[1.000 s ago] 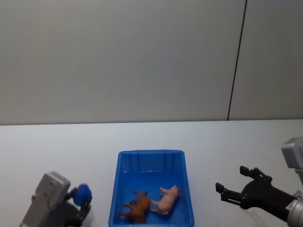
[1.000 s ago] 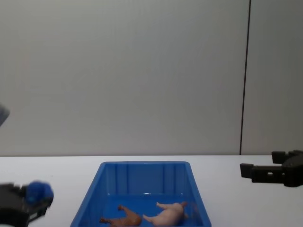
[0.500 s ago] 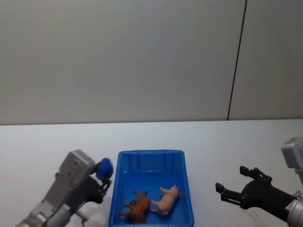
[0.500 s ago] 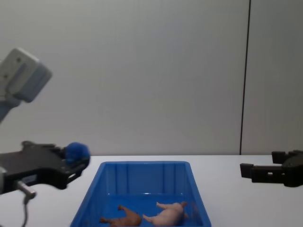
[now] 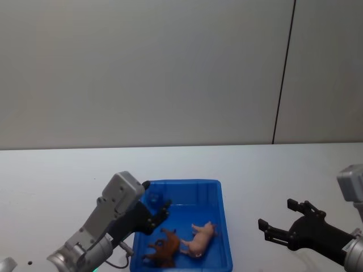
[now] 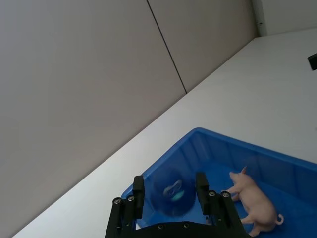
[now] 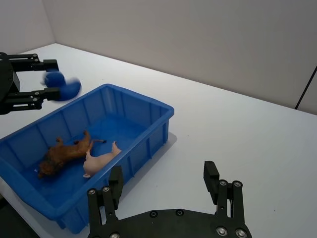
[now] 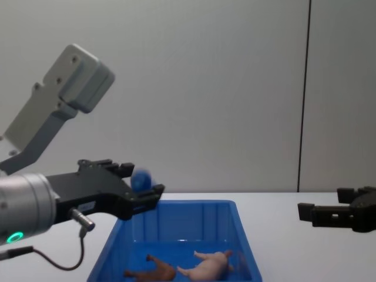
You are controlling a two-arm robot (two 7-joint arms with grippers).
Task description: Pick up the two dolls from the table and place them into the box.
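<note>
Both dolls lie on their sides inside the blue box (image 5: 180, 182): the pale pink pig (image 5: 198, 241) on the right and the reddish-brown animal (image 5: 164, 247) just left of it. My left gripper (image 5: 156, 205) hovers over the box's far-left corner, letting go of a small blue round toy (image 8: 140, 177). The left wrist view shows that blue toy (image 6: 171, 191) between the fingers, above the box's rim (image 6: 237, 144) and the pig (image 6: 252, 201). My right gripper (image 5: 276, 213) stands open over the white table (image 5: 57, 170), right of the box.
The right wrist view shows the box's rim (image 7: 148, 101), the pig (image 7: 101, 159), the brown animal (image 7: 64, 153) and, farther off, the left gripper (image 7: 44, 79) with the blue toy (image 7: 62, 85). A plain grey wall stands behind the table.
My left arm has risen from the lower left and swung right, carrying the blue toy over the box's far-left corner. The right gripper and both dolls have not moved.
</note>
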